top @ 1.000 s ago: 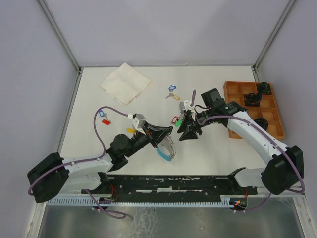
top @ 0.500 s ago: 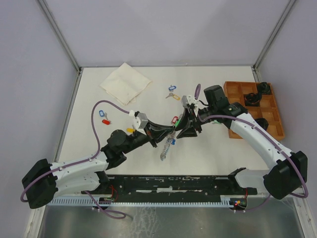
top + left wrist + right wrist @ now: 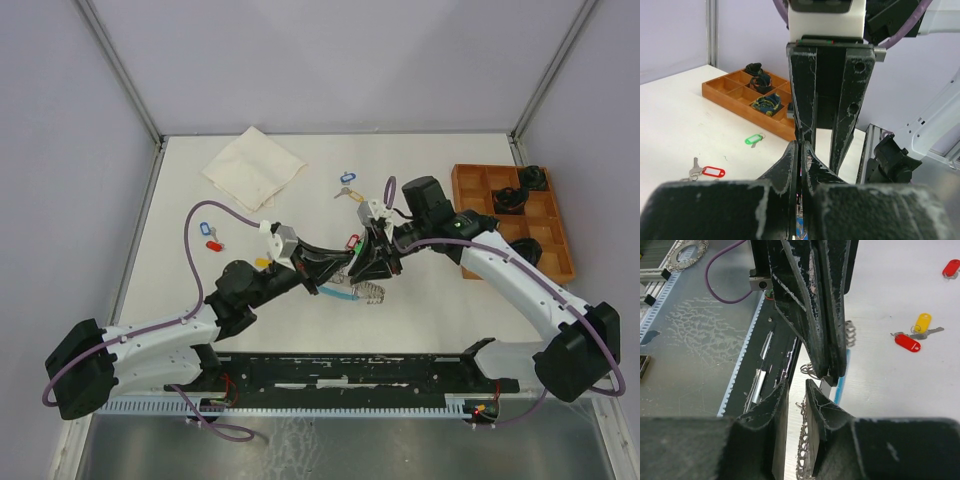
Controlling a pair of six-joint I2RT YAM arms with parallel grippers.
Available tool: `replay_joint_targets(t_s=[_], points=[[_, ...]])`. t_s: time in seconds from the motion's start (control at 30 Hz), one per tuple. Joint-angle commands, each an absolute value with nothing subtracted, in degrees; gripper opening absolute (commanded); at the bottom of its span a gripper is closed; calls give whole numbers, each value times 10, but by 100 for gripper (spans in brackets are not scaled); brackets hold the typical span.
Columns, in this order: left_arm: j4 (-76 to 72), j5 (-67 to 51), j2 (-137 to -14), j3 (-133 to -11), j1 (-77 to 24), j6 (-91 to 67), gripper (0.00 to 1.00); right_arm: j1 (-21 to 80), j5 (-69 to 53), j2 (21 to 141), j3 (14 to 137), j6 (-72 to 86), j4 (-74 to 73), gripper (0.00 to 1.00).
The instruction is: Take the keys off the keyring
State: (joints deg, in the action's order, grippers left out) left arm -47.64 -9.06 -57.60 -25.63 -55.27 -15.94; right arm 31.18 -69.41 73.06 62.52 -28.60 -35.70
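The keyring (image 3: pixel 356 293) hangs between the two grippers, its light-blue band (image 3: pixel 339 295) on the left and its silvery chain (image 3: pixel 373 292) on the right. My left gripper (image 3: pixel 340 270) is shut on the keyring; a strip of the blue band (image 3: pixel 801 222) shows between its jaws. My right gripper (image 3: pixel 368 268) faces it tip to tip. Its jaws stand a little apart in the right wrist view (image 3: pixel 796 385), with the chain (image 3: pixel 805 440) against the inner face of one finger. Loose tagged keys lie on the table: green (image 3: pixel 753 139), red (image 3: pixel 710 172), yellow (image 3: pixel 922 321), blue (image 3: pixel 347 177).
An orange wooden compartment tray (image 3: pixel 470 178) with dark objects stands at the right. A folded cream cloth (image 3: pixel 253 167) lies at the back left. A red and blue tagged key pair (image 3: pixel 210 232) lies at the left. The arms' black base rail (image 3: pixel 340 372) runs along the near edge.
The keyring, hanging as a narrow strand half a second ago, now spreads out below the grippers. The right gripper has moved in against the left one and its jaws have narrowed.
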Motion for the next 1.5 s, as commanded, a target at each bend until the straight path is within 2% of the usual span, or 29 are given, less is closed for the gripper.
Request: replay_joint_targets(t_s=[0.0,0.1,0.27,0.8,1.03,1.17,1.33,1.47], points=[[-558,-70,-567,-264,-555,-167,3,322,-706,730,620,-294,-337,24],[-572,-73,-570,-260,-554,-177,3,326,-691,730,618,-293,-333,17],[-587,-76,-575,-258,-554,-187,3,328,-682,729,617,-292,-330,15],[-612,-132,-575,-247,-553,-180,3,306,-711,716,637,-310,-363,28],[-632,-160,-577,-238,-553,-168,3,306,-722,716,632,-308,-354,30],[-639,-168,-578,-234,-553,-162,3,308,-729,716,634,-326,-368,29],[-644,-171,-582,-234,-553,-161,3,316,-731,718,635,-355,-384,21],[-656,-171,-584,-231,-553,-167,3,322,-721,720,633,-368,-389,19]])
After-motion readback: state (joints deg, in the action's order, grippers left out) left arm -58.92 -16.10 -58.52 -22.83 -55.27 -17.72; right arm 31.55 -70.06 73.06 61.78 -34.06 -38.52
